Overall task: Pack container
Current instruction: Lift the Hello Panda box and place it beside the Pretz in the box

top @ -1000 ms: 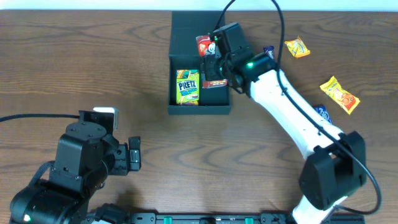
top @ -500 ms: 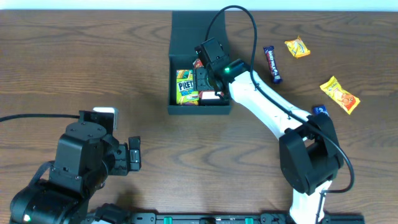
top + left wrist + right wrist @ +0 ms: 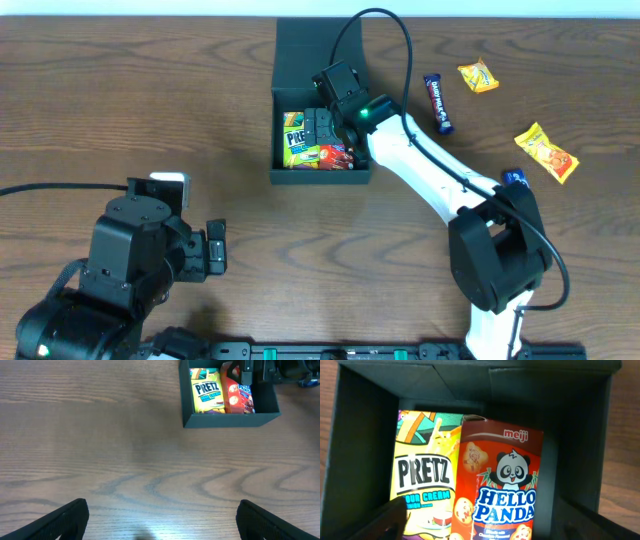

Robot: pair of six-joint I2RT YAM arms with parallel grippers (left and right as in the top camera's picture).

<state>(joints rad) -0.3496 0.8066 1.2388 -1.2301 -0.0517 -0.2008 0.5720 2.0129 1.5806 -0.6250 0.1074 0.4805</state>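
Note:
The container (image 3: 300, 60), a dark box with its flap open at the back, stands at the table's far middle. Two boxes lie flat in it side by side: a yellow Pretz box (image 3: 298, 140) on the left and a red Hello Panda box (image 3: 336, 153) on the right. My right gripper (image 3: 328, 128) hovers inside, just above them. In the right wrist view its jaws stand open, wider than the Hello Panda box (image 3: 502, 490), touching nothing, with the Pretz box (image 3: 425, 475) under the left finger. My left gripper (image 3: 162, 525) is open over bare wood, far from the container (image 3: 227, 419).
Loose snacks lie on the table right of the container: a dark blue bar (image 3: 437, 103), an orange-yellow packet (image 3: 478, 76), a yellow packet (image 3: 546, 152) and a blue packet (image 3: 514, 178) partly behind the right arm. The left arm's base fills the front left.
My right arm brought the Hello Panda box down into the container beside the Pretz box, then opened its jaws off it. The left arm has not moved.

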